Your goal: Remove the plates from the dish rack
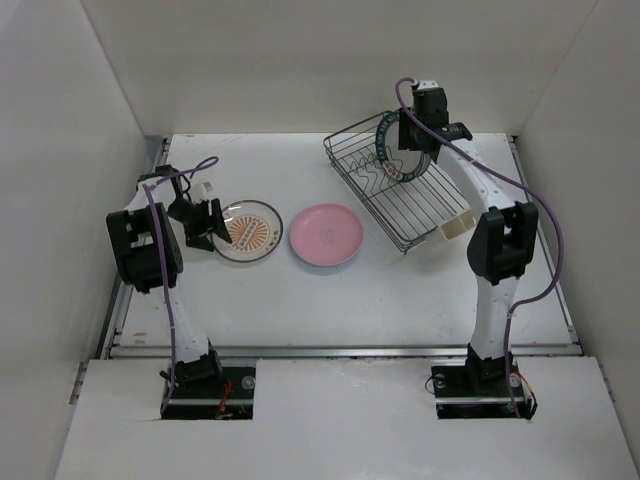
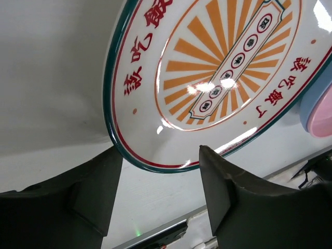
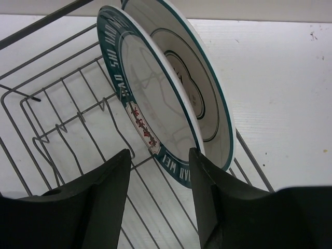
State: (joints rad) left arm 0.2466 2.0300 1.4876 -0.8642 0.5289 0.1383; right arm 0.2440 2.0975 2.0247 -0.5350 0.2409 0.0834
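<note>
A white plate with orange rays [image 1: 250, 232] [image 2: 223, 78] lies flat on the table. My left gripper [image 1: 212, 230] [image 2: 160, 150] stands open at its left rim, the rim reaching in between its fingertips. A pink plate [image 1: 326, 235] [image 2: 322, 119] lies to the right of it, on a light blue plate [image 2: 307, 106]. In the dish rack [image 1: 420, 215] [image 3: 57, 129] two plates stand upright: a teal-ringed plate [image 3: 150, 104] and a white plate with a thin teal rim [image 3: 205, 88] behind it. My right gripper [image 1: 414, 141] [image 3: 160, 151] hangs open over the teal-ringed plate's edge.
The rack sits tilted at the back right, with a beige cutlery holder [image 1: 456, 226] at its near end. White walls close in the table on three sides. A metal rail [image 1: 340, 350] runs along the table's front edge.
</note>
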